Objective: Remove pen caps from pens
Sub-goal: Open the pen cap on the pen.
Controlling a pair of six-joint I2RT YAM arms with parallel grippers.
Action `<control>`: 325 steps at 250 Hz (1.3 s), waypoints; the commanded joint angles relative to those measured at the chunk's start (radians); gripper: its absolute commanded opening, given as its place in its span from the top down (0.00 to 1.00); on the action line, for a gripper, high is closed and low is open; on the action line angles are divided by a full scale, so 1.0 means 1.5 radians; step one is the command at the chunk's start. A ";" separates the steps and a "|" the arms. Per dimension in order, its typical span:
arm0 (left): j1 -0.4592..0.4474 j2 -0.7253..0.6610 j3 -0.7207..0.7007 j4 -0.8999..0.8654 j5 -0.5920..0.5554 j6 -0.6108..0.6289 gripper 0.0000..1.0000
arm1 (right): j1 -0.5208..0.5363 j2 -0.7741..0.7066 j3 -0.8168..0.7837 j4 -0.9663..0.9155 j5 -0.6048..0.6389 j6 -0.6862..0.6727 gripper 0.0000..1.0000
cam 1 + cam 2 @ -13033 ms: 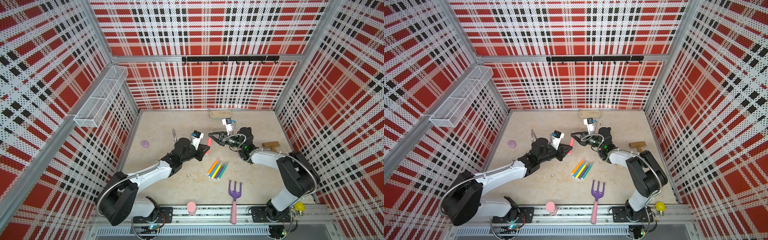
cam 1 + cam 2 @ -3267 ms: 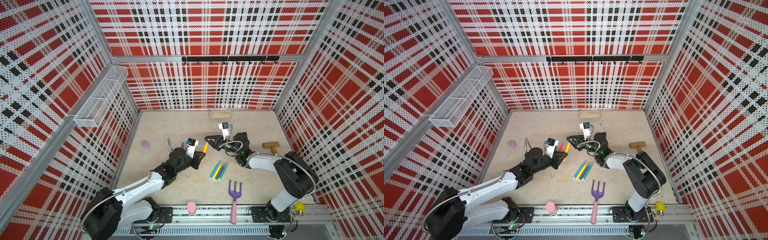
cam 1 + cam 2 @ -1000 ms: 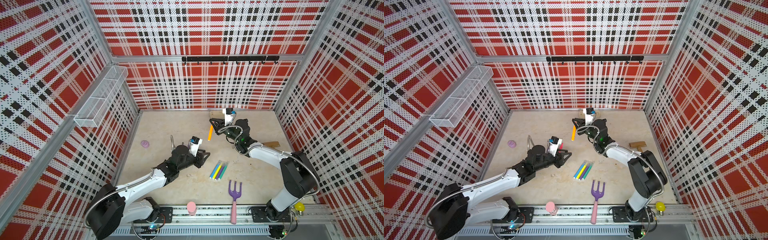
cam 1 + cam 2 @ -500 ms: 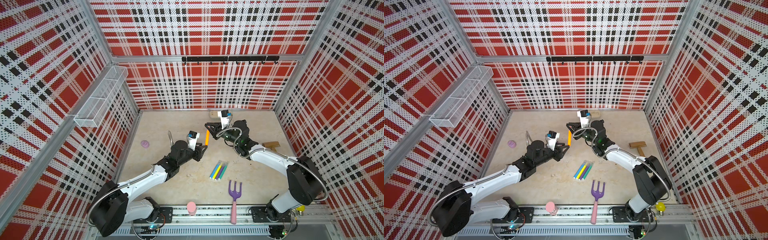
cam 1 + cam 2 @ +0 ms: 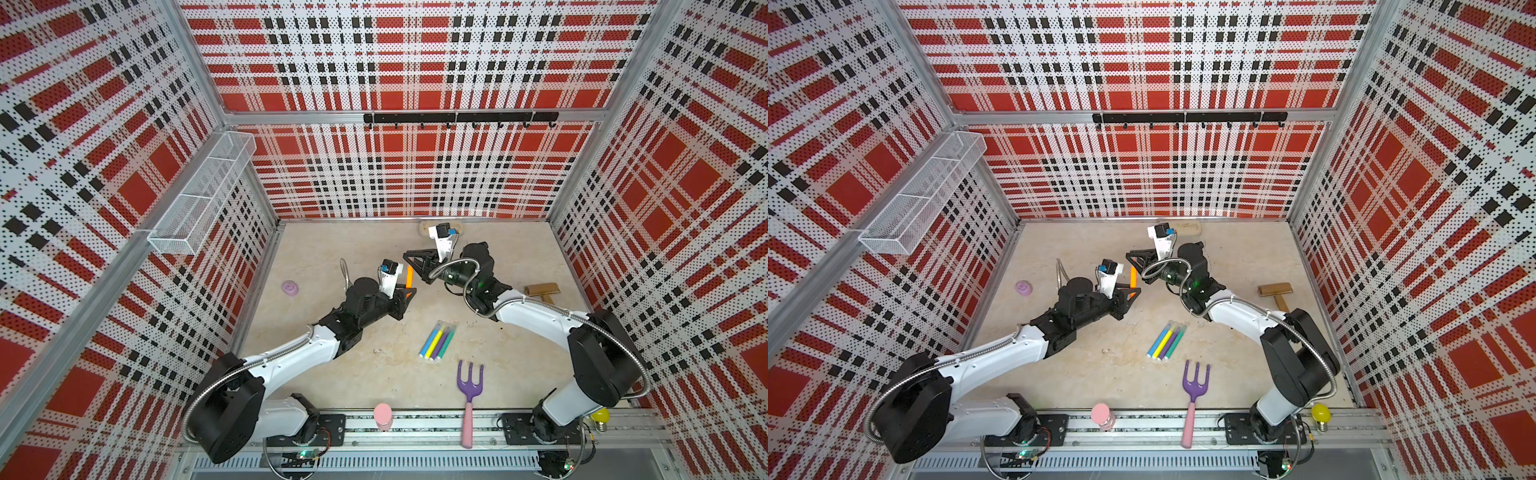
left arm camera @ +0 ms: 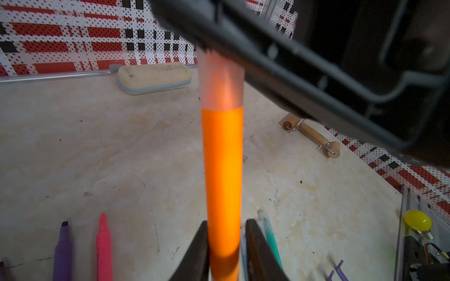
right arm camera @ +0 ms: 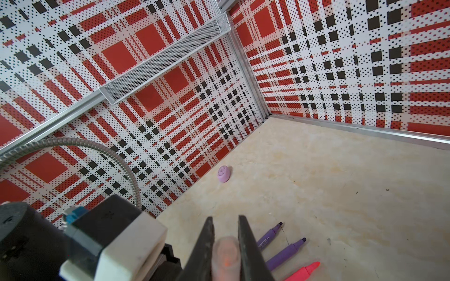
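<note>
Left gripper (image 6: 226, 221) first: its jaws are drawn in close on either side of the orange pen (image 6: 222, 170), low on the barrel. One jaw touches it and a thin gap shows beside the other, so I cannot tell whether I truly pinch it. My right gripper (image 7: 225, 217) is pressed tight onto the clear cap (image 7: 225, 253) at the pen's other end, and the orange tip shows through the plastic. In both top views the pen spans the short gap between my two grippers, above the floor (image 5: 332, 249) and a little toward the back.

From there, open floor runs to the back wall (image 5: 415, 187) and the left wall (image 5: 245, 249). A purple disc (image 7: 224, 174) sits near the left wall, and a pale pad (image 6: 153, 77) lies along the back wall. A wooden roller (image 6: 311, 137) lies toward the right wall.

Just beside my left gripper, two purple pens (image 7: 270, 234) and a pink pen (image 7: 302, 271) lie uncapped on the floor. Nearer the front rail, four pens (image 5: 436, 340) lie in a tight row, with a purple fork (image 5: 469, 386) just beyond them.
</note>
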 commanded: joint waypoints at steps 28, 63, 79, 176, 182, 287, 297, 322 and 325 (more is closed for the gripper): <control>0.005 0.018 0.026 0.017 0.017 -0.001 0.93 | 0.004 0.001 0.000 0.039 -0.013 0.002 1.00; 0.005 0.020 0.025 0.017 0.027 -0.001 1.00 | 0.004 -0.002 0.000 0.030 0.007 -0.010 1.00; 0.005 0.024 0.023 0.017 0.035 -0.007 1.00 | 0.003 -0.005 0.005 0.021 0.029 -0.022 1.00; -0.022 0.086 -0.004 0.044 0.097 -0.073 1.00 | -0.015 -0.028 0.078 -0.020 0.136 -0.089 1.00; -0.023 0.086 -0.005 0.045 0.098 -0.075 1.00 | -0.017 -0.028 0.081 -0.017 0.138 -0.089 1.00; -0.034 0.076 -0.039 0.055 0.104 -0.089 1.00 | -0.057 -0.056 0.053 0.060 0.184 -0.009 1.00; -0.035 0.078 -0.039 0.055 0.105 -0.089 1.00 | -0.057 -0.057 0.054 0.062 0.183 -0.008 1.00; -0.041 0.086 -0.036 0.055 0.110 -0.086 1.00 | -0.056 -0.057 0.062 0.053 0.183 -0.011 1.00; -0.042 0.087 -0.034 0.055 0.111 -0.086 1.00 | -0.056 -0.057 0.063 0.053 0.183 -0.010 1.00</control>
